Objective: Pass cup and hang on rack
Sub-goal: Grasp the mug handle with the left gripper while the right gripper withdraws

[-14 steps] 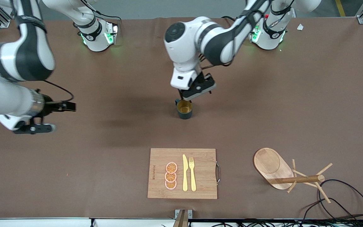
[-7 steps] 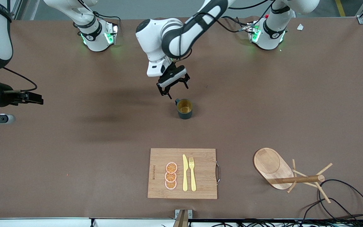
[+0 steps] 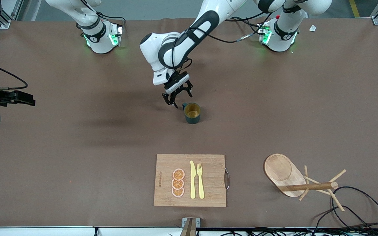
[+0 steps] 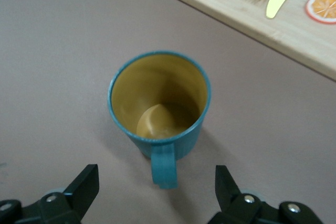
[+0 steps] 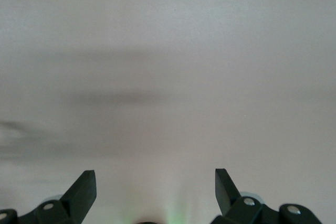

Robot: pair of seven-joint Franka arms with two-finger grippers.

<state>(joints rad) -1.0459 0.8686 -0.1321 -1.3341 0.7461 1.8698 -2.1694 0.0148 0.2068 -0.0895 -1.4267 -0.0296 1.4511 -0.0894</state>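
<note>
Cup (image 3: 192, 113): teal, upright, yellow-brown inside.
Left gripper (image 3: 178, 97): fingers wide, beside cup's handle (image 4: 164, 165).
Right gripper (image 5: 152, 192): fingers wide, waiting, well apart from cup.
Board (image 3: 208, 164): nearer the camera than cup.

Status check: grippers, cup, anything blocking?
Left gripper open beside cup handle. Right gripper open, waiting. Cup upright, untouched. Rack toppled.

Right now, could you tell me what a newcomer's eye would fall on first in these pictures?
Probably the small dark teal mug with a yellowish inside, upright mid-table, with the left claw open beside its handle. Next, the light wooden mug rack toward the left arm's end, and the rectangular bamboo cutting board, nearer the camera than the mug. The right claw waits, open, over bare table.
</note>
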